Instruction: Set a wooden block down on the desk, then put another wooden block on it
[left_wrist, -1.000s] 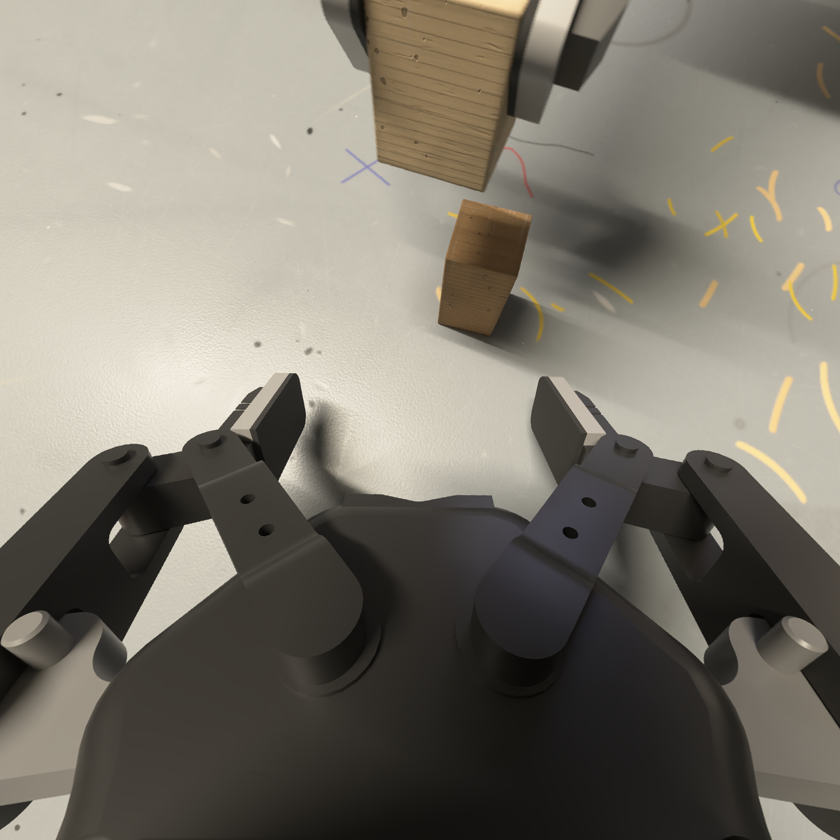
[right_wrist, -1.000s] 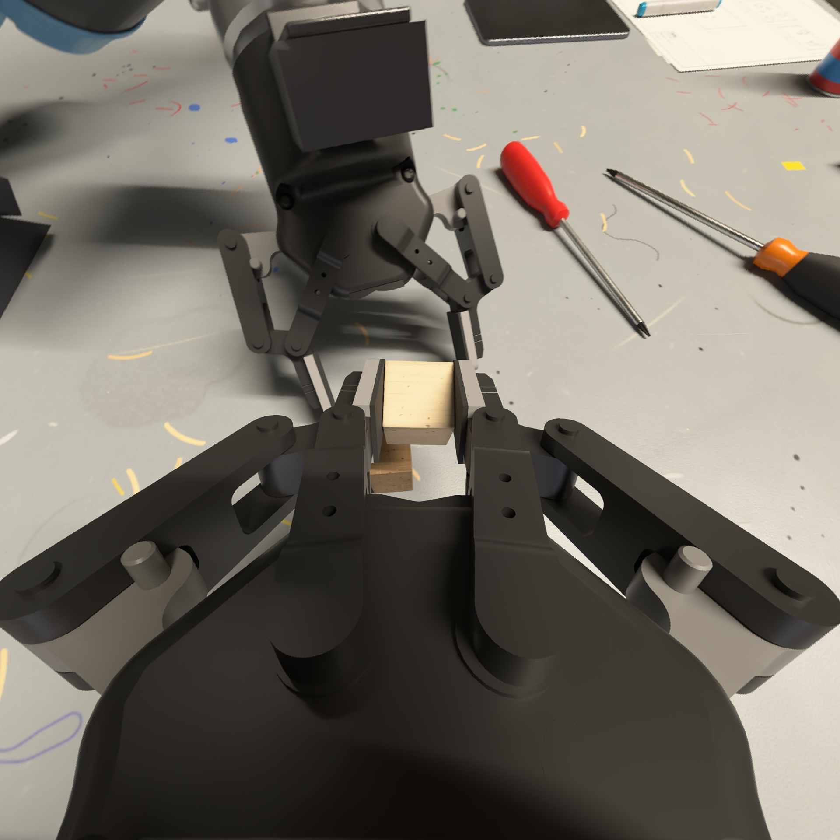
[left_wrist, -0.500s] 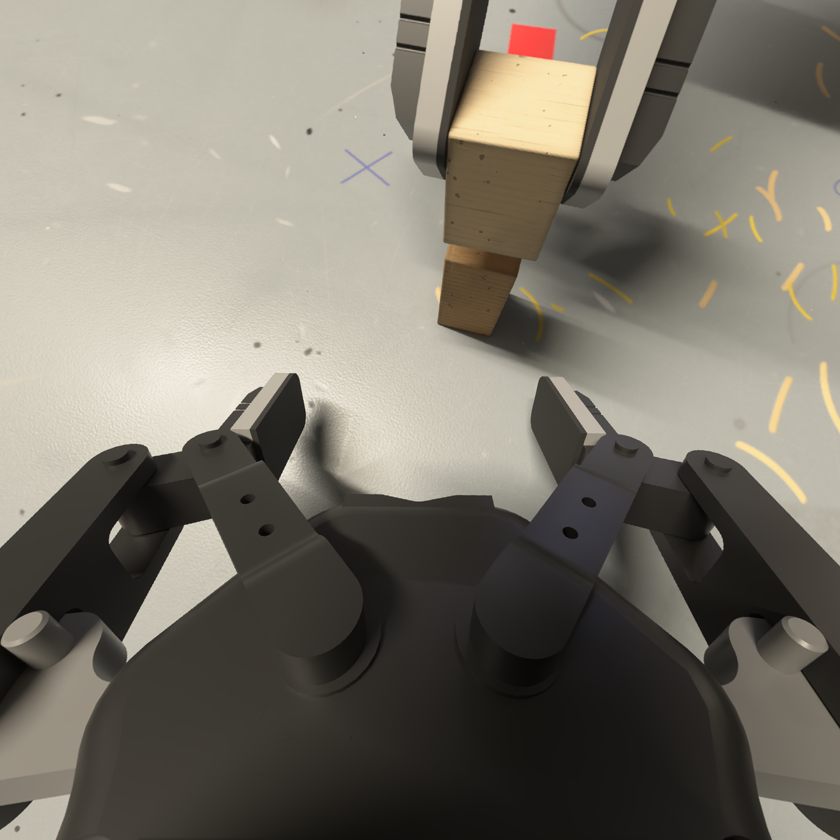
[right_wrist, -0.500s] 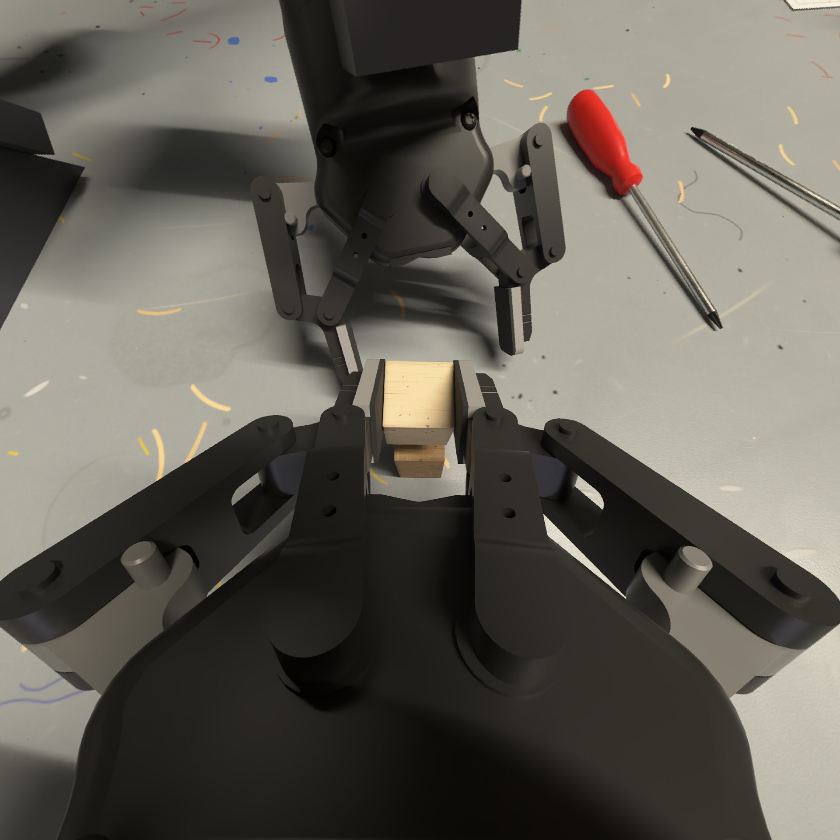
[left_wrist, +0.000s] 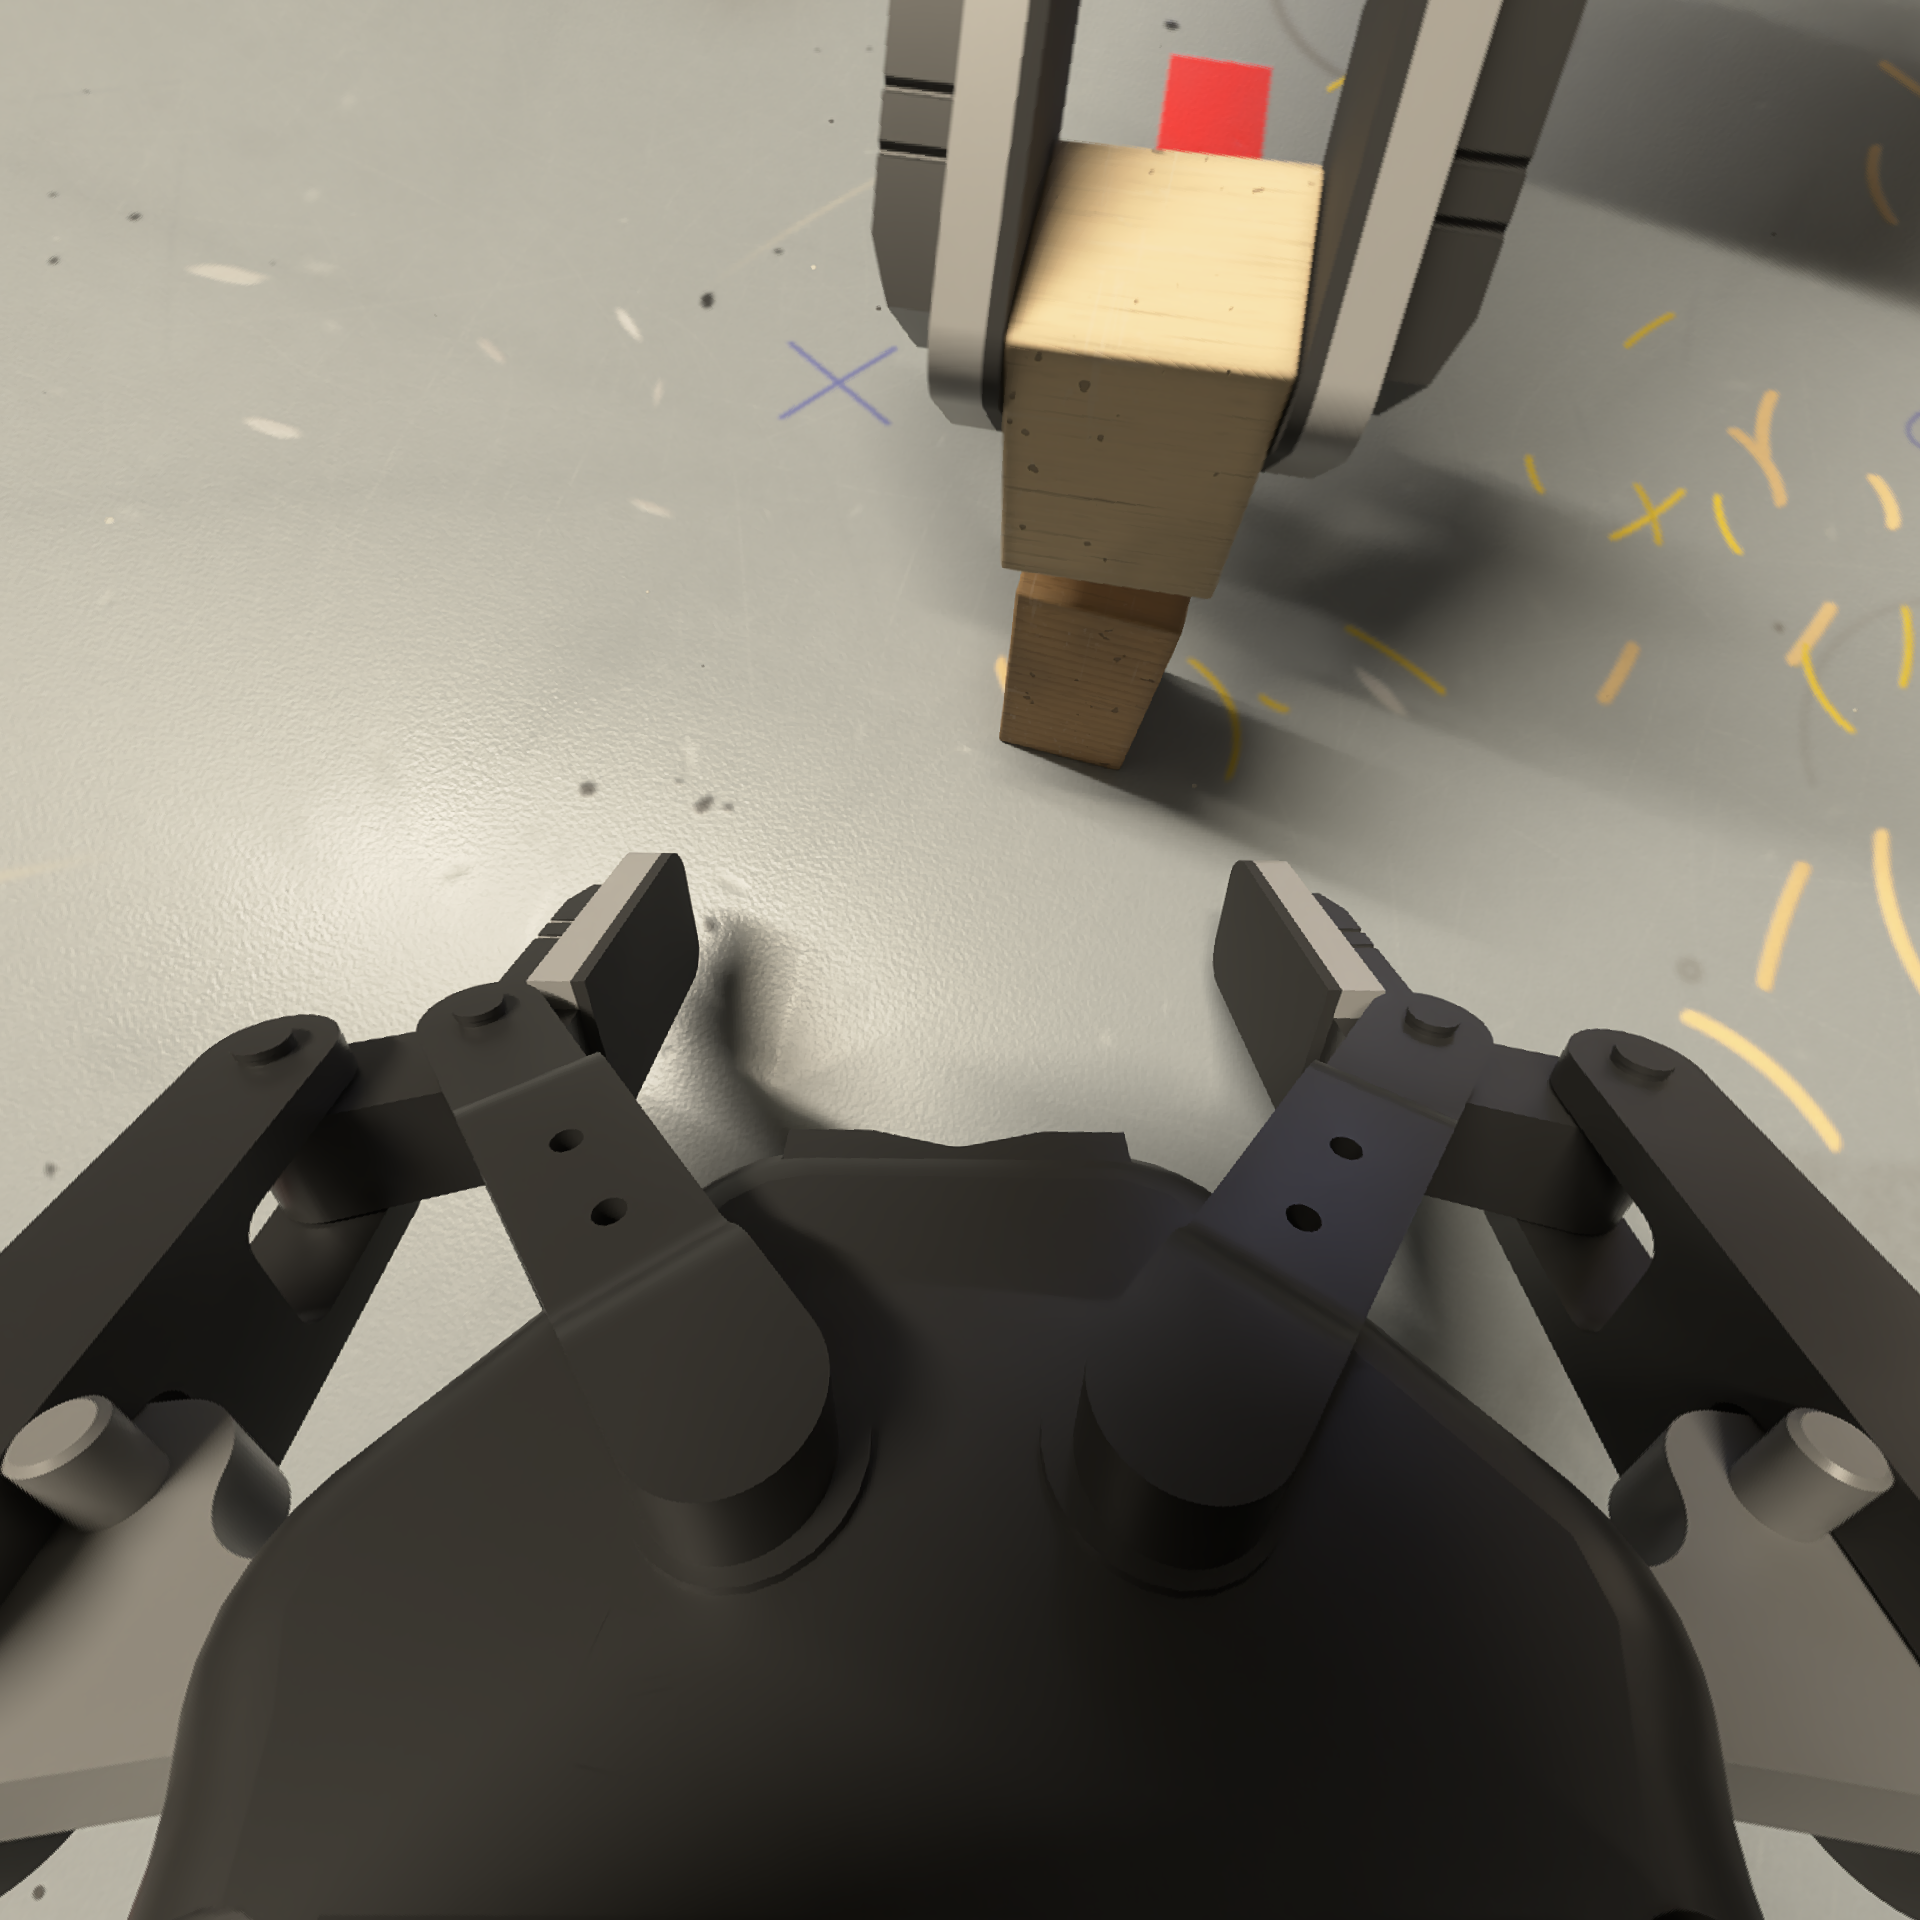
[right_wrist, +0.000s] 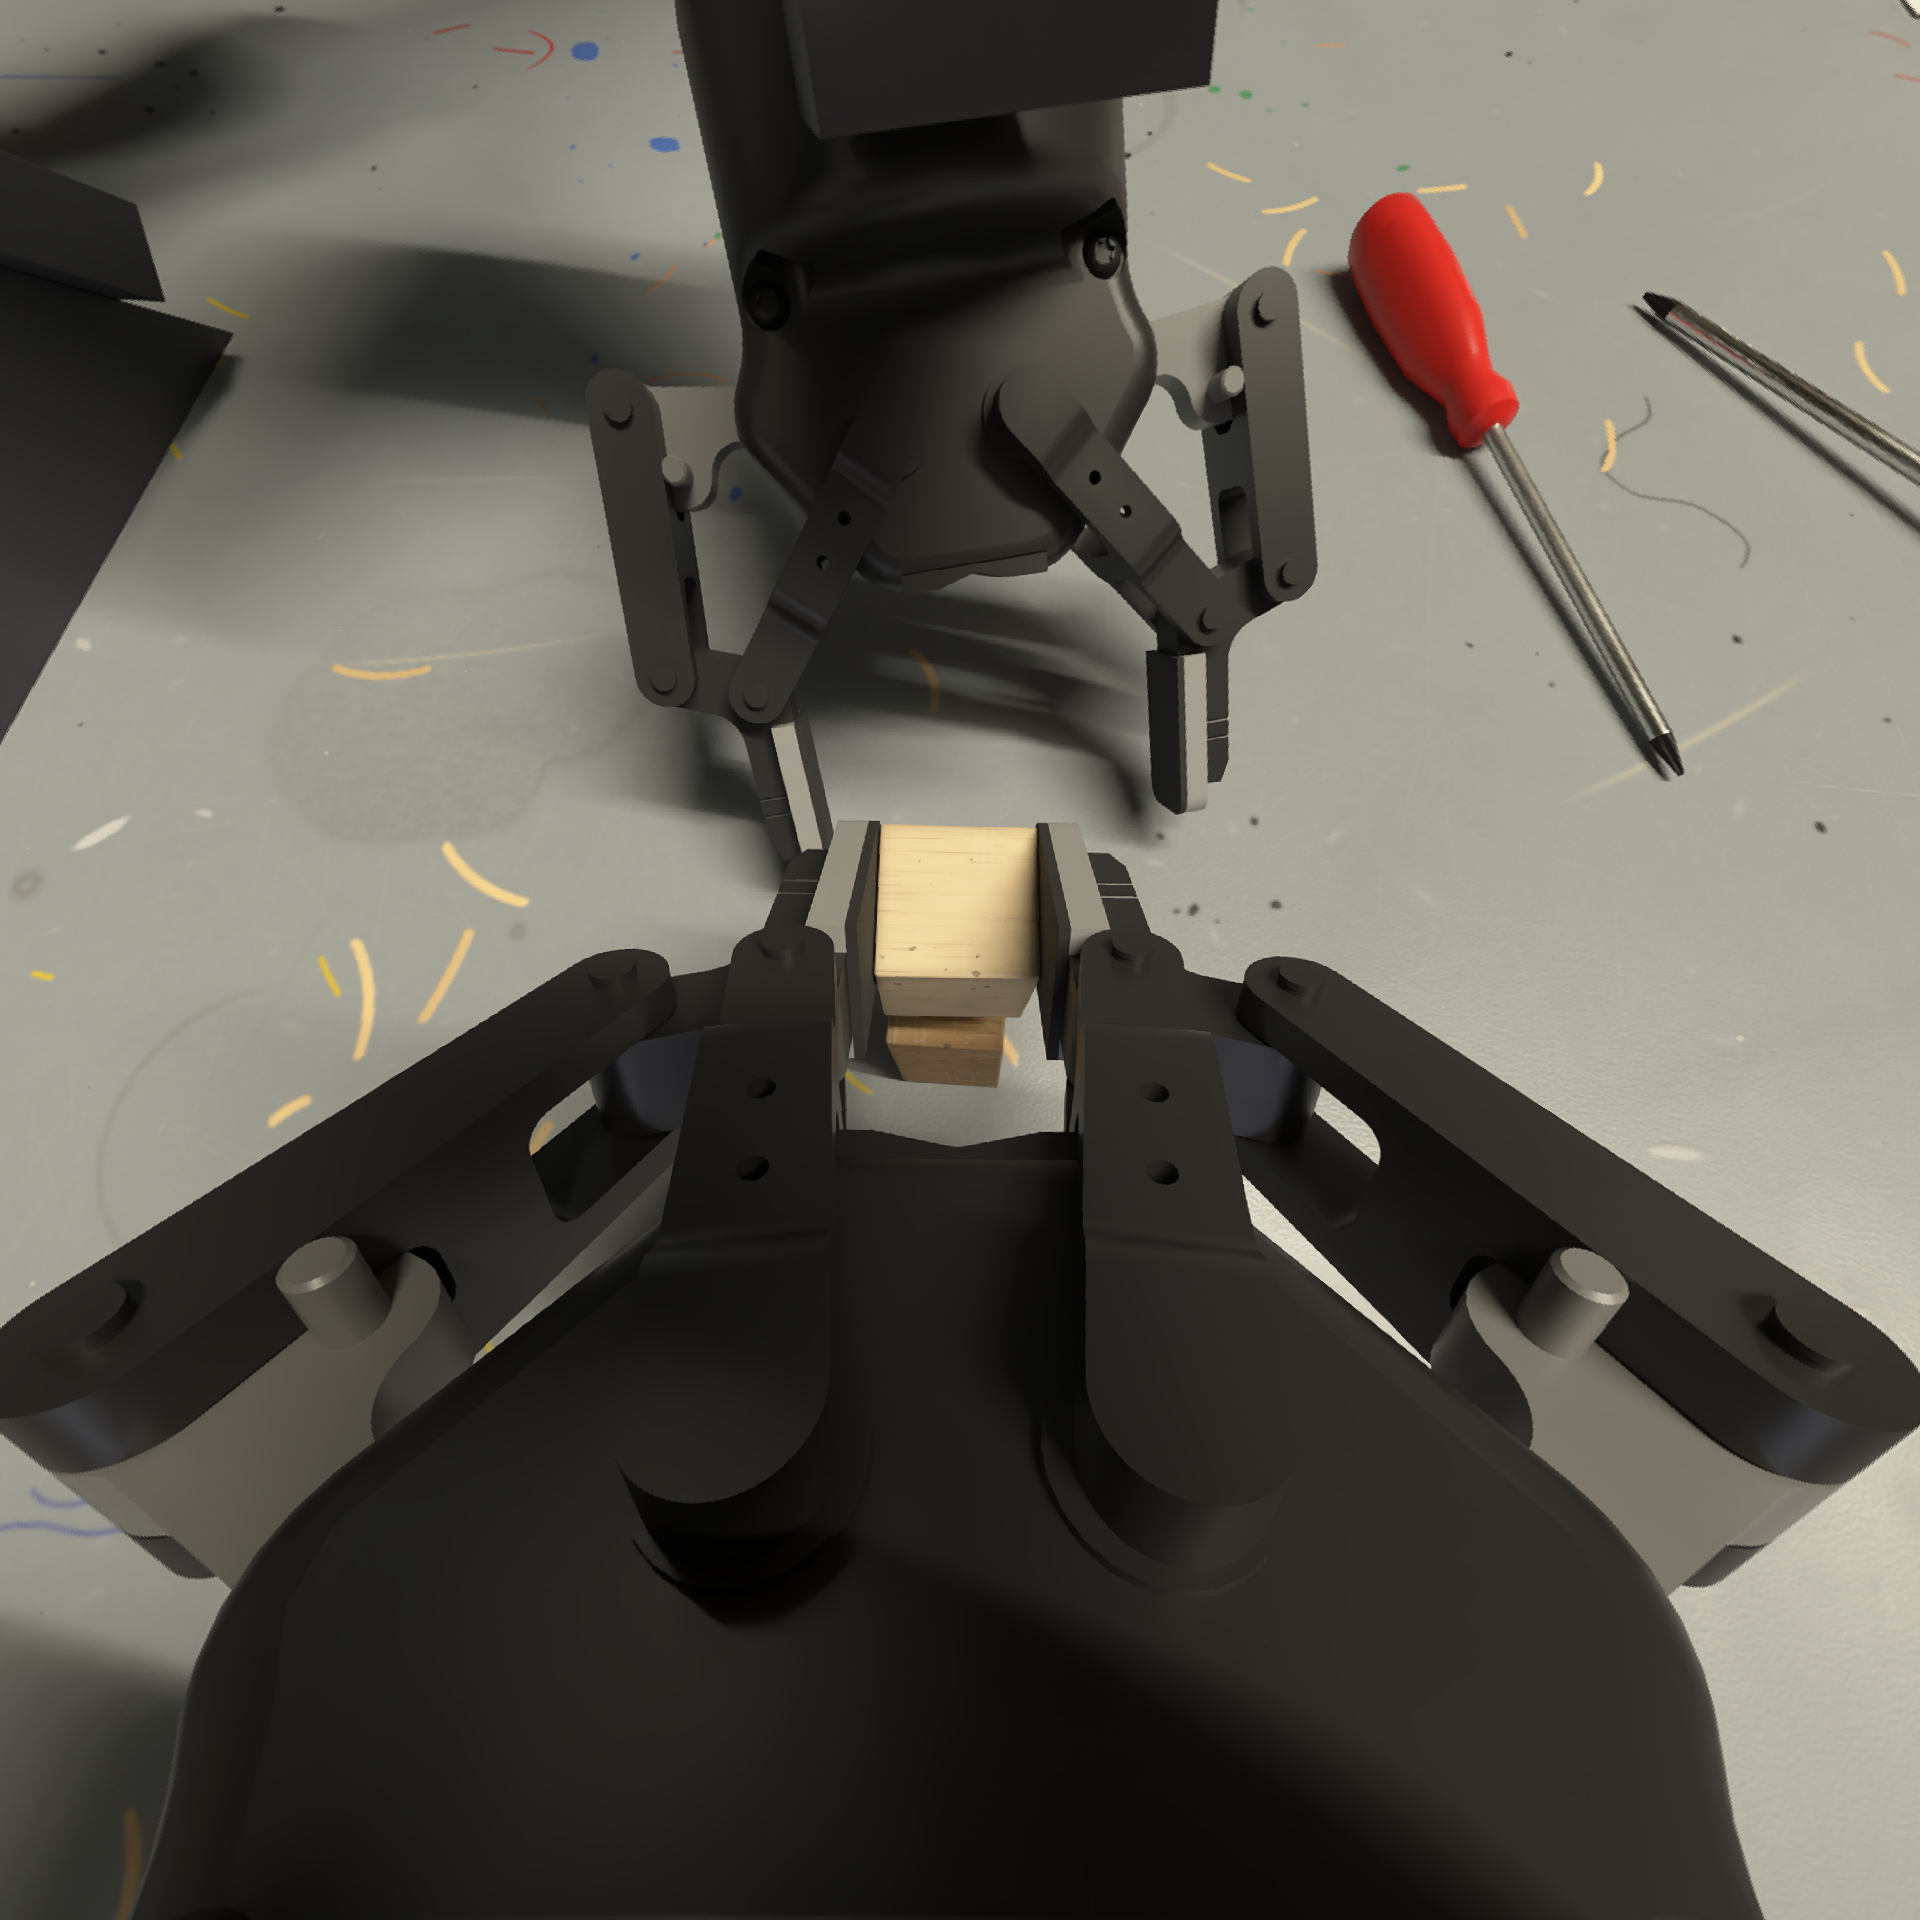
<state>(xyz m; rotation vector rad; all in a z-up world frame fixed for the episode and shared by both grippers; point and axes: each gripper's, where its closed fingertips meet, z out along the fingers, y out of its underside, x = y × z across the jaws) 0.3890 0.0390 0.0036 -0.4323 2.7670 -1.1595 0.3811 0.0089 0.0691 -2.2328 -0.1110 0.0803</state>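
A wooden block (left_wrist: 1086, 681) stands on the grey desk (left_wrist: 416, 644). A second, paler wooden block (left_wrist: 1148, 395) is directly above it, held between the right gripper's fingers (left_wrist: 971, 239); I cannot tell if the two blocks touch. In the right wrist view my right gripper (right_wrist: 956, 894) is shut on the pale block (right_wrist: 956, 914), with the lower block (right_wrist: 945, 1049) showing beneath it. My left gripper (left_wrist: 951, 935) is open and empty, just short of the stack; it also shows in the right wrist view (right_wrist: 987, 769).
A red-handled screwdriver (right_wrist: 1475, 416) and a second tool shaft (right_wrist: 1787, 390) lie on the desk to the right. A dark flat object (right_wrist: 73, 416) lies at the left. A red square (left_wrist: 1214, 106) lies on the desk behind the blocks.
The right gripper has come down with the pale block, from well above the lower block to directly over it. The left gripper has stayed open and still.
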